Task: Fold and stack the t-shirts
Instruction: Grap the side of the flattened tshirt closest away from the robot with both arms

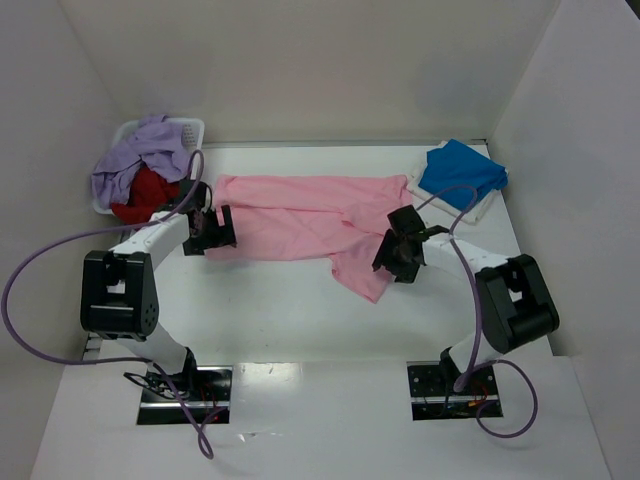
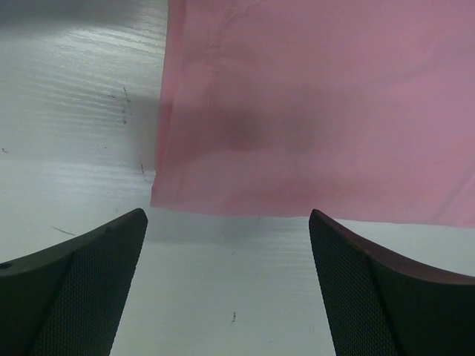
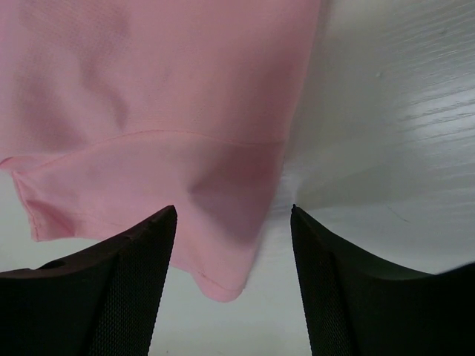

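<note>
Pink shirt (image 1: 300,215) lies spread flat mid-table (image 1: 300,330), with a flap, likely a sleeve, trailing off its near right side. Thin soft cloth, light, no stiffness. I expect sag and creasing on lift, so pinch hems and corners at both ends, not mid-panel. At its left end the left gripper (image 2: 228,222) has jaws apart, hem corner just ahead of the fingertips, nothing held. Over the flap the right gripper (image 3: 233,215) also has jaws apart, nothing held. Count: five shirts, one per colour. The blue shirt (image 1: 462,172) looks folded, far right of the pink. The lavender shirt (image 1: 135,160) and red shirt (image 1: 148,195) sit bunched in the one basket (image 1: 190,127), far left of it.
</note>
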Robot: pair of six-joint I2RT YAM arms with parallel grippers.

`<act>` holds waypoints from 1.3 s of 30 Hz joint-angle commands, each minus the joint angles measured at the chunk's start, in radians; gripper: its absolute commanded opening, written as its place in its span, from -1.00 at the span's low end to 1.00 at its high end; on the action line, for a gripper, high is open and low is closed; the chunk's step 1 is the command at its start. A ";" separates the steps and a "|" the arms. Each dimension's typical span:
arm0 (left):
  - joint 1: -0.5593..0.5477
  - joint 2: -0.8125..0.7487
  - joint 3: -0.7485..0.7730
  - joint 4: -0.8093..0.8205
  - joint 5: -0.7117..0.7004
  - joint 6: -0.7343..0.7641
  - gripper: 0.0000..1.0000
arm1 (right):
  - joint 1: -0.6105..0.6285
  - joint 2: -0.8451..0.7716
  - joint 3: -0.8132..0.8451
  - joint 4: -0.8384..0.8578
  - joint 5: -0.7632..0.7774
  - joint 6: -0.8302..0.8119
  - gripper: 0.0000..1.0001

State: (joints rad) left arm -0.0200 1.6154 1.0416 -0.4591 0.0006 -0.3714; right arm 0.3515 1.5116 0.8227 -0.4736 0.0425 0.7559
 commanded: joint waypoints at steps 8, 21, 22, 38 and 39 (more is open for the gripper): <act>0.006 0.023 0.015 -0.023 -0.027 0.034 0.94 | 0.037 0.081 0.024 0.053 0.029 0.013 -0.25; 0.006 0.054 0.015 -0.013 -0.047 0.043 0.80 | 0.018 0.019 0.033 -0.048 0.137 0.013 -0.86; 0.006 0.054 0.015 -0.013 -0.034 0.043 0.80 | 0.009 0.007 0.024 -0.048 0.137 0.013 -0.86; -0.003 0.093 0.015 -0.004 0.009 0.052 0.14 | -0.043 -0.013 0.004 -0.020 0.094 -0.026 -0.79; -0.003 0.093 0.015 -0.015 0.018 0.052 0.14 | -0.043 -0.013 0.004 -0.020 0.094 -0.026 -0.76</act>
State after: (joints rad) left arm -0.0200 1.7023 1.0416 -0.4694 -0.0135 -0.3378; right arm 0.3111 1.5059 0.8246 -0.5018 0.1204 0.7387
